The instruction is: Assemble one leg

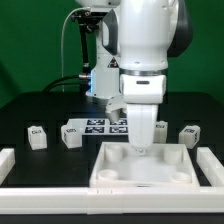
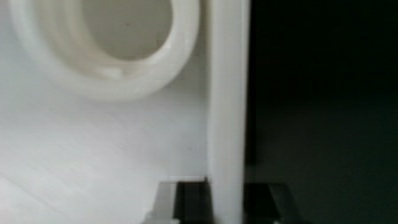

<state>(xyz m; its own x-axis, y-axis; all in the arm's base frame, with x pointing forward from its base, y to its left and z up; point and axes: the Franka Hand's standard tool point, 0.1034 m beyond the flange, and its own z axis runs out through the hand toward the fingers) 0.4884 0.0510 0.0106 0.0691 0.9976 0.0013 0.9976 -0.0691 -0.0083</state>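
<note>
The white square tabletop [image 1: 120,170] with corner holes lies at the front of the table. My gripper [image 1: 141,148] is down at its far wall. In the wrist view the thin white wall [image 2: 226,100] runs between my two dark fingers [image 2: 189,203], which press on it from both sides, so the gripper [image 2: 226,206] is shut on that wall. A round corner hole [image 2: 116,40] shows beside it. Small white legs with tags stand apart from the gripper: two at the exterior view's left [image 1: 37,137] [image 1: 70,135] and two at its right [image 1: 162,130] [image 1: 188,132].
The marker board [image 1: 100,127] lies behind the tabletop, between the legs. White rails [image 1: 15,160] [image 1: 210,165] stand at both sides of the tabletop, and another [image 1: 40,200] runs along the front. A stand with cables [image 1: 80,60] rises at the back.
</note>
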